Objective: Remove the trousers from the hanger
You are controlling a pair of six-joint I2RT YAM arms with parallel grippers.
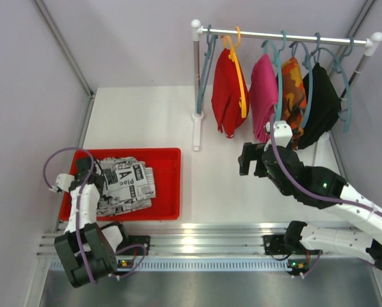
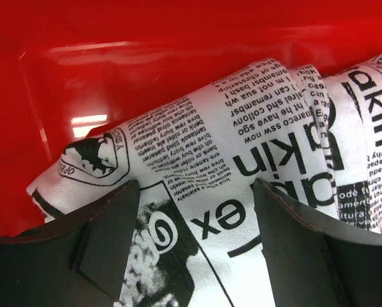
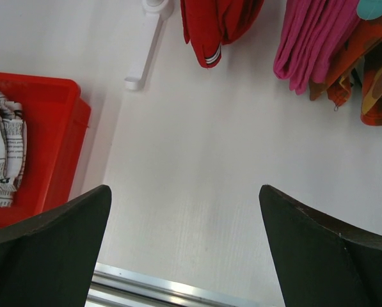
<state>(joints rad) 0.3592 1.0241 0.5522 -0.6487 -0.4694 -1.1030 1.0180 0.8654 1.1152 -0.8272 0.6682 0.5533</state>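
Observation:
The black-and-white printed trousers [image 1: 123,185] lie crumpled in the red tray [image 1: 168,153]. My left gripper [image 1: 91,176] hovers at their left end; in its wrist view the jaws [image 2: 196,192] stand open, one either side of the printed cloth [image 2: 242,128], which lies bunched between them. On the rack's rail [image 1: 280,35] hang red trousers [image 1: 228,93], pink trousers [image 1: 262,96], orange camouflage trousers [image 1: 294,96] and black trousers [image 1: 322,105], each on a hanger. My right gripper [image 1: 248,160] is open over the bare table [image 3: 185,198], just below the pink pair [image 3: 312,45].
An empty teal hanger [image 1: 208,57] hangs at the rail's left end beside the rack's post, whose white foot [image 3: 146,51] rests on the table. The tray's right wall [image 3: 56,128] lies left of my right gripper. A metal rail [image 1: 191,240] runs along the near edge.

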